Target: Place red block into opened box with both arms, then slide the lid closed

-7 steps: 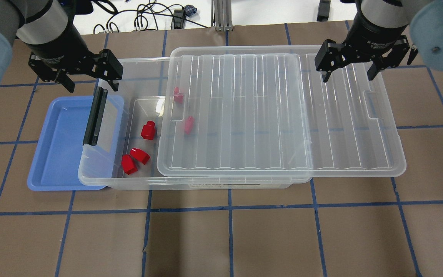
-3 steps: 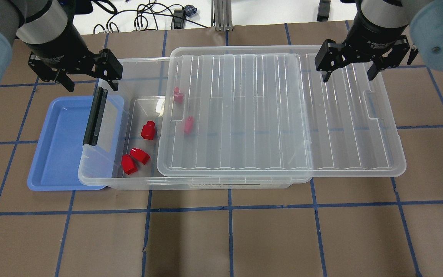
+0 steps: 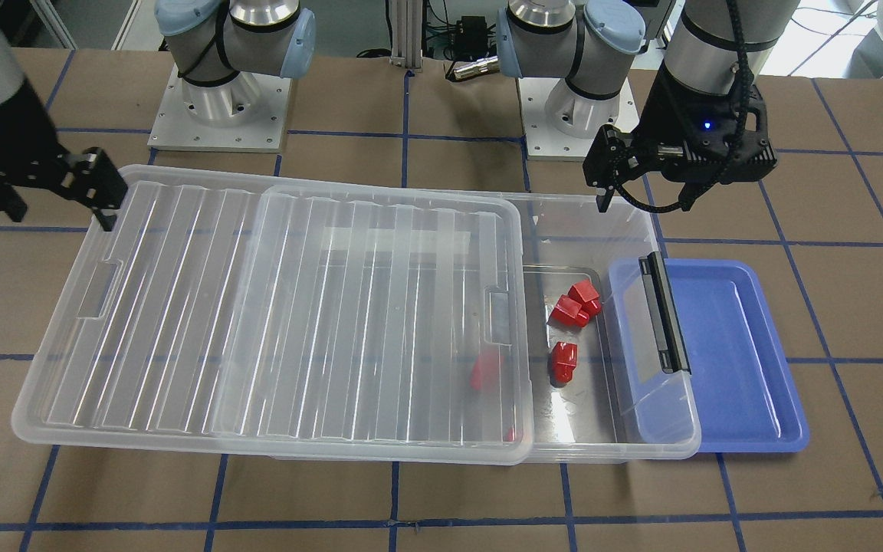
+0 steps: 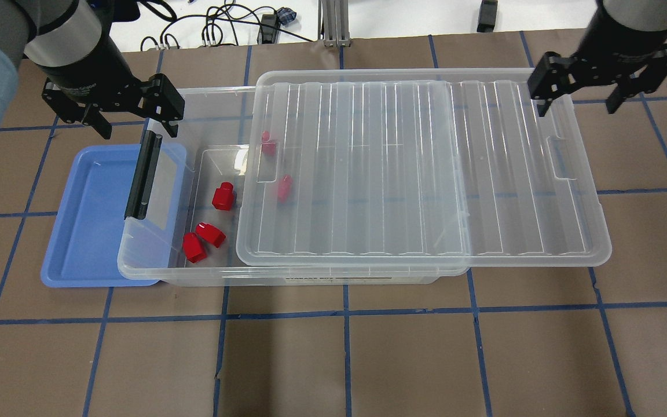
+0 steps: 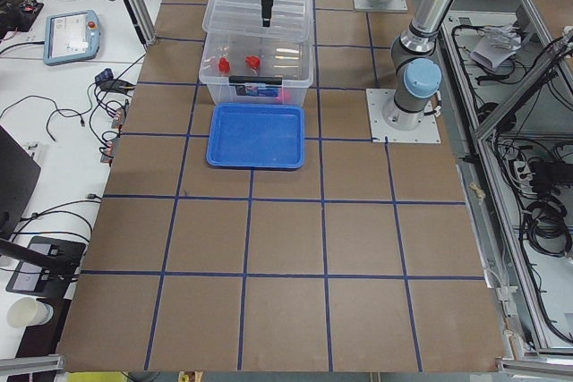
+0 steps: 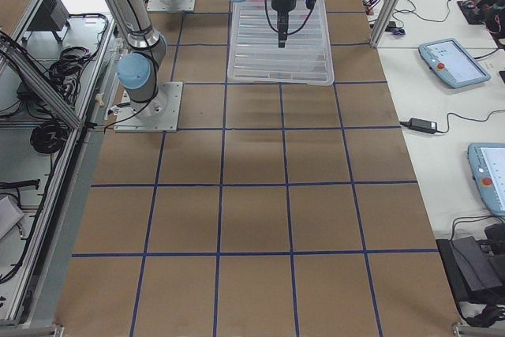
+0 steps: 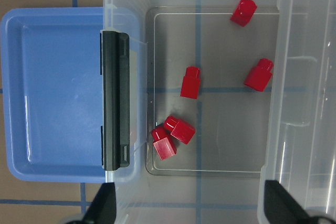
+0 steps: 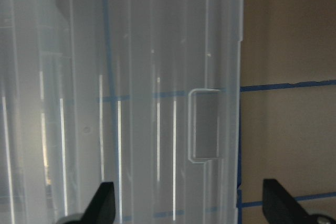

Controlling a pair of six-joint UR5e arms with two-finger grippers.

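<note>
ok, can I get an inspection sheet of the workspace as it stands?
Surface: brown table with a blue tape grid.
Job's things: the box stands on the table. The lid lies on it, slid toward the robot's right, so the left end is open. Five red blocks are inside, three in the open part and two under the lid.
Clutter: blue tray, empty, at the box's open end.
Grippers: left gripper open, empty, above the box's open end. Right gripper open, empty, above the lid's right end.
Cables: black cables on the white bench beyond the table's far edge.
Surroundings: tablet and paper cup on side benches.
</note>
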